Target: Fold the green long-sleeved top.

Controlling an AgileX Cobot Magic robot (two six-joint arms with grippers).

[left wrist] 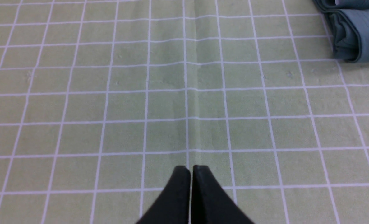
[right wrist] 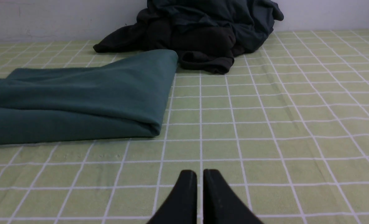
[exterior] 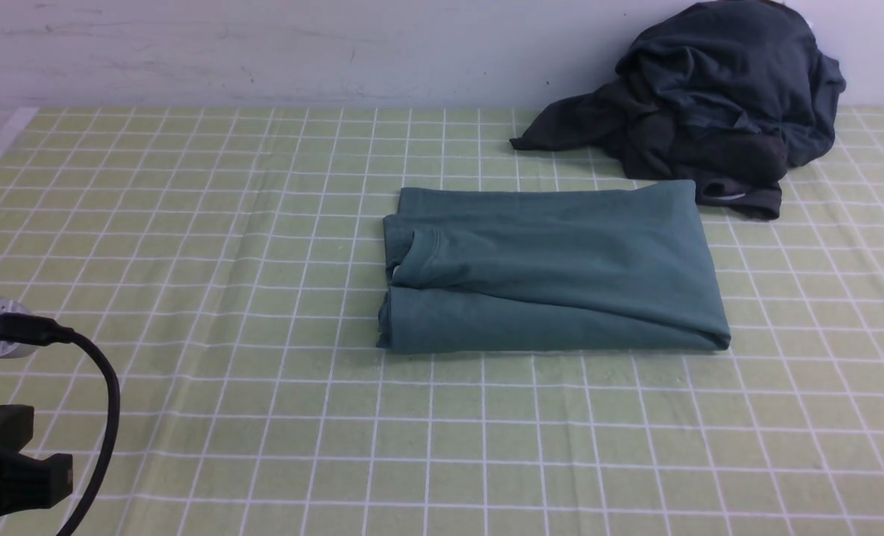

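Note:
The green long-sleeved top (exterior: 553,272) lies folded into a flat rectangle on the checked cloth, right of the middle; its ribbed neck shows at the left end. One end of it shows in the left wrist view (left wrist: 352,34), and a long side in the right wrist view (right wrist: 78,93). My left gripper (left wrist: 191,168) is shut and empty over bare cloth, well away from the top. My right gripper (right wrist: 200,171) is shut and empty over bare cloth, near the top's right corner. Only part of the left arm (exterior: 10,461) shows in the front view; the right arm is out of it.
A dark charcoal-grey heap of garments (exterior: 710,104) lies at the back right against the wall, touching the folded top's far right corner; it also shows in the right wrist view (right wrist: 203,34). The green checked tablecloth (exterior: 188,298) covers the table. A black cable (exterior: 106,417) loops off the left arm.

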